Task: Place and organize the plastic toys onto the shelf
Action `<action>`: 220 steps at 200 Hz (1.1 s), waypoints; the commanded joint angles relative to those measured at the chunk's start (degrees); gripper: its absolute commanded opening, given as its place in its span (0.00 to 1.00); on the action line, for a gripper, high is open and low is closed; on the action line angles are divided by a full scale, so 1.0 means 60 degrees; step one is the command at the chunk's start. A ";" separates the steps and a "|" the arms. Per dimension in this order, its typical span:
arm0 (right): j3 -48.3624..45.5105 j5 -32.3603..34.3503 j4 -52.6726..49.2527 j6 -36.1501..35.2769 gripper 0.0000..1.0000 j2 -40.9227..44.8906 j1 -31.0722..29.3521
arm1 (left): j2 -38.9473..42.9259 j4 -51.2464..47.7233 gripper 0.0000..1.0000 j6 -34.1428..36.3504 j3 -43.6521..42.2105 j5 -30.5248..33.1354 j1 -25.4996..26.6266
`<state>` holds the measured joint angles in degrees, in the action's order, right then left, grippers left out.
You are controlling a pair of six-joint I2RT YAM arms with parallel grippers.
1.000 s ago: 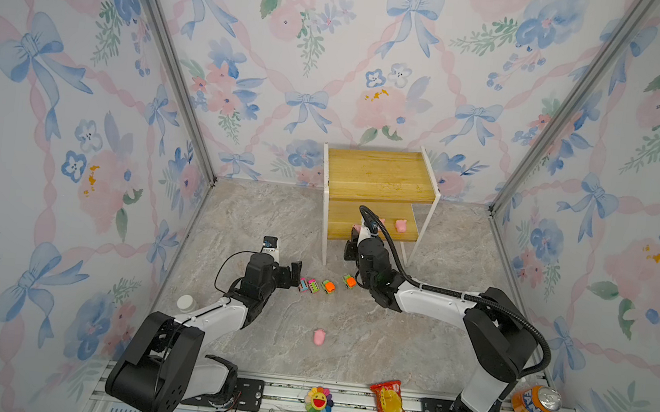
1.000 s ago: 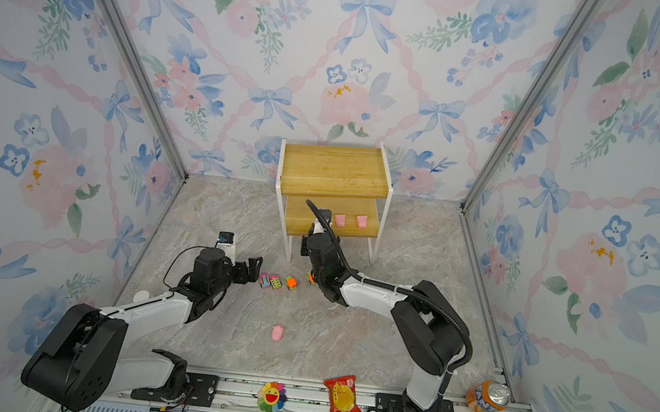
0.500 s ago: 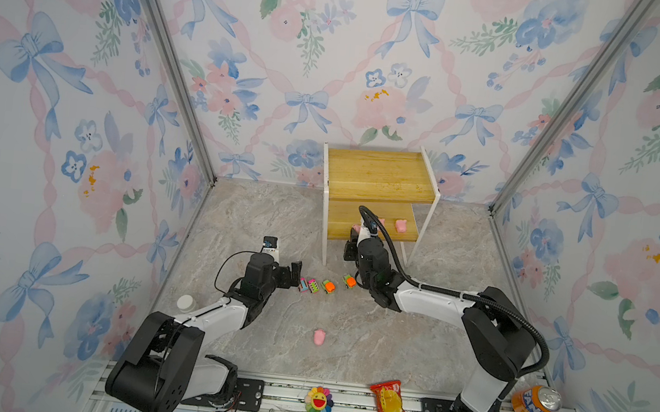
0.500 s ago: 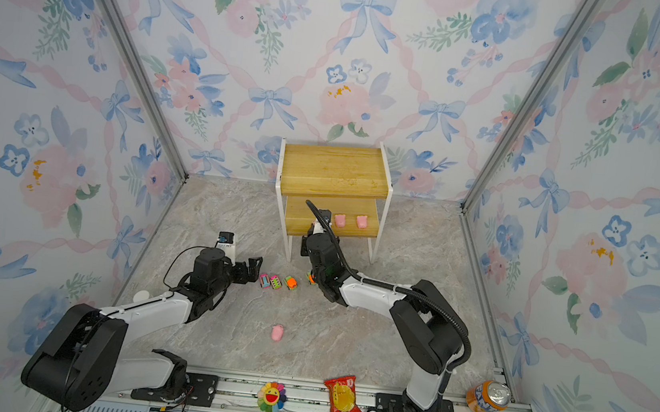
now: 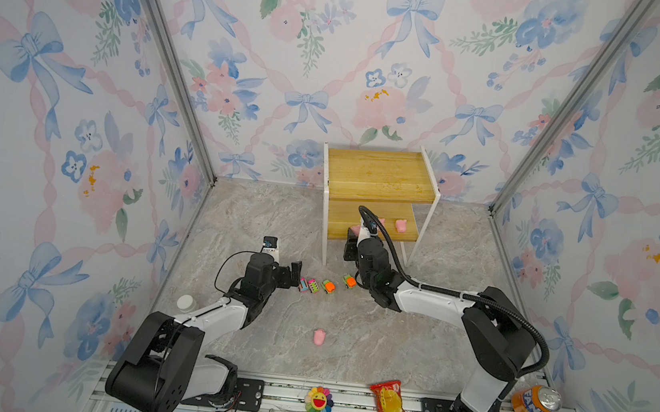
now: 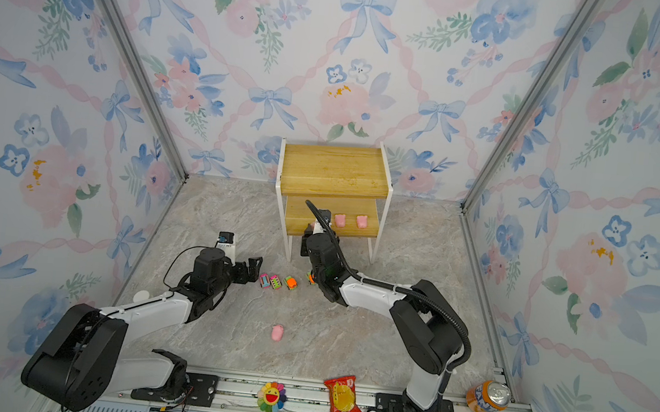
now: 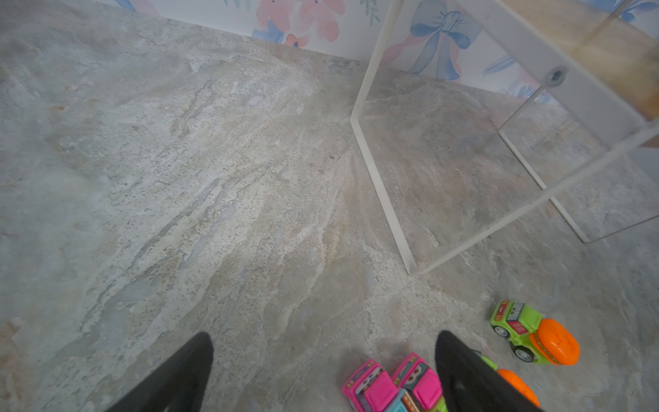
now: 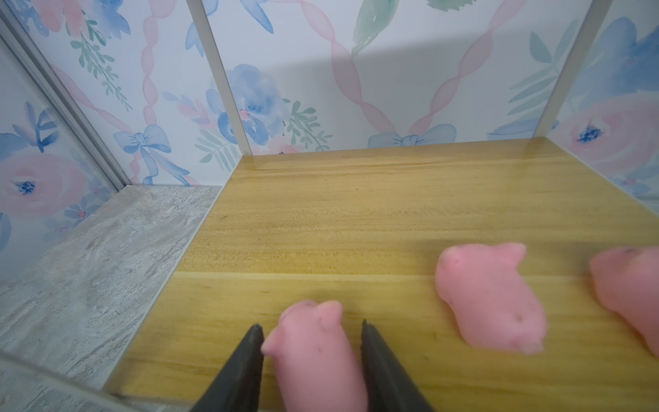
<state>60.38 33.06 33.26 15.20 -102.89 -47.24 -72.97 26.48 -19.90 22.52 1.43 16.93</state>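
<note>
- The shelf (image 5: 379, 174) stands at the back of the counter (image 5: 409, 349). You are working at its lower board, and nothing sits on the upper one.
- Your right claw (image 8: 309, 326) reaches over the lower board's front edge. Its jaws stand apart on either side of a pink pig (image 8: 313, 356) that lies on the wood. I judge this to be the letting-go step of a placement.
- A sliver of board shows beside one finger, but you cannot tell whether the other finger touches the pig's snout.
- Your next move calls for a straight pull-back, so that neither finger drags the pig off the edge or nudges its neighbour.
- Your left claw (image 7: 324, 335) hangs low over the counter, jaws wide and empty. It is well placed to take a car next.
- Four cars wait in a loose row on the counter. A pink-and-teal car and a pink-and-green car touch each other just beside one left finger. One green-and-orange car (image 7: 535, 337) stands a little farther off.
- The second green-and-orange car (image 5: 349, 280) lies close by the right arm. That finger partly hides the other one in the left wrist view.
- Two more pigs (image 6: 339, 219) lie side by side on the lower board. The last pig (image 5: 319, 336) lies alone on the counter, well apart from the shelf.
- In both top views the right wrist and its cable cover the claw tips and most of the pig between them.
</note>
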 commanded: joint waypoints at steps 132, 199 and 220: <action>-0.1211 -0.0502 -0.0877 -0.0028 0.60 0.1664 -0.0113 | 0.0033 -0.0003 0.98 0.0182 0.0159 -0.0121 0.0063; -0.2506 -0.2248 -0.2922 -0.0589 0.62 0.3903 -0.0226 | 0.0078 -0.0019 0.98 0.0197 0.0100 -0.0117 0.0060; -0.3494 -0.2769 -0.3598 -0.0906 0.61 0.5375 -0.0283 | 0.0118 -0.0015 0.98 0.0197 0.0076 -0.0116 0.0057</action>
<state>44.47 21.67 19.05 12.69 -78.37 -48.10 -72.97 26.48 -19.90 22.52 1.43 16.93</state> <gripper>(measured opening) 0.614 0.979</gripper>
